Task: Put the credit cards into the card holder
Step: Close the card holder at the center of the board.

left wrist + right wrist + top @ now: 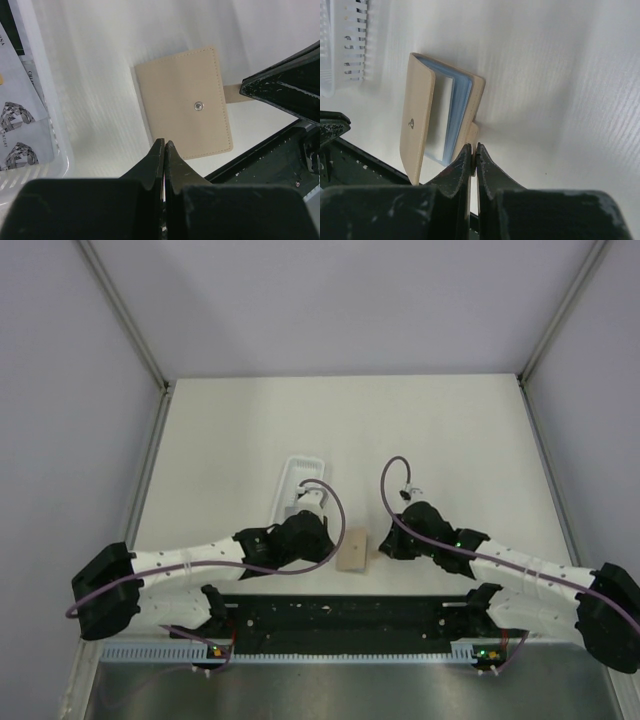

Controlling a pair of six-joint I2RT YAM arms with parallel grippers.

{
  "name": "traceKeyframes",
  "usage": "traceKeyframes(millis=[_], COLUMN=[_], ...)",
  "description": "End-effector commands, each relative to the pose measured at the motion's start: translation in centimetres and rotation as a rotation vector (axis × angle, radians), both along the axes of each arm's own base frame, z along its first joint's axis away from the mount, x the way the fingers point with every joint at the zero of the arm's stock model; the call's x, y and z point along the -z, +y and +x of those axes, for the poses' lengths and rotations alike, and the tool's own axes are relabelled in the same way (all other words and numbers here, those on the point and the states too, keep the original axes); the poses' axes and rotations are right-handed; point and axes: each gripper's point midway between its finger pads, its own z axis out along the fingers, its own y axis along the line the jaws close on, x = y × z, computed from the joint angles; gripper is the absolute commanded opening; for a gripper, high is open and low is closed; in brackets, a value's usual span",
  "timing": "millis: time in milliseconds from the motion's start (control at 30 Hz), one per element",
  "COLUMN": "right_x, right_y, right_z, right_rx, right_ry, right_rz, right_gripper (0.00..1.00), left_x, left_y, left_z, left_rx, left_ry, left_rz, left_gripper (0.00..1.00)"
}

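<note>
1. The card holder (pixel 352 548) is lying on the white worktop (pixel 230 430), toward the 6 o'clock edge in the top view, between the two wrists.
2. The right gripper (pixel 472 150) is sitting at the holder's 3 o'clock. Its fingers are clamping the tan closing tab (pixel 232 93), which is running in between them.
3. From the right wrist, the holder is showing itself slightly agape, with light blue pockets visible between the tan covers. From the left wrist, the cover with the small snap dot (pixel 199 105) is facing the camera.
4. The left gripper (pixel 164 145) is hanging at the holder's 9 o'clock, its fingers pressed together with nothing between them. The tips appear to be stopping just short of the holder's near edge.
5. The clear tray (pixel 296 478) is standing at about 11 o'clock from the holder, near it but apart.
6. The credit cards (pixel 20 117) are lying inside that tray. They are pale grey with dark marks, and one is showing a black band.
</note>
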Motion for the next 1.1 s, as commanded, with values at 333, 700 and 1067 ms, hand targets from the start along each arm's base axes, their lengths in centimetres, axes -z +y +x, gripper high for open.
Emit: traceKeyframes(millis=[333,700,1067], right_x=[-1.0,-2.2,-2.7], right_y=[-2.7,-2.6,-1.5], right_z=[0.3,2.0,2.7], right_rx=[0.008,-0.021,-0.070], right_ry=[-0.052,-0.099,-0.099], right_rz=[-0.096,-0.116,-0.099], right_gripper=[0.02,0.02,0.04], left_x=[-1.7,-0.3,0.8], left_y=[-4.7,-5.6,-6.0], left_z=[0.5,-0.7,-0.7], left_rx=[0.106,0.158,0.155], left_ry=[-0.020,0.030,0.053], left_rz=[-0.127,-0.161,-0.153], left_gripper=[0.00,0.00,0.00])
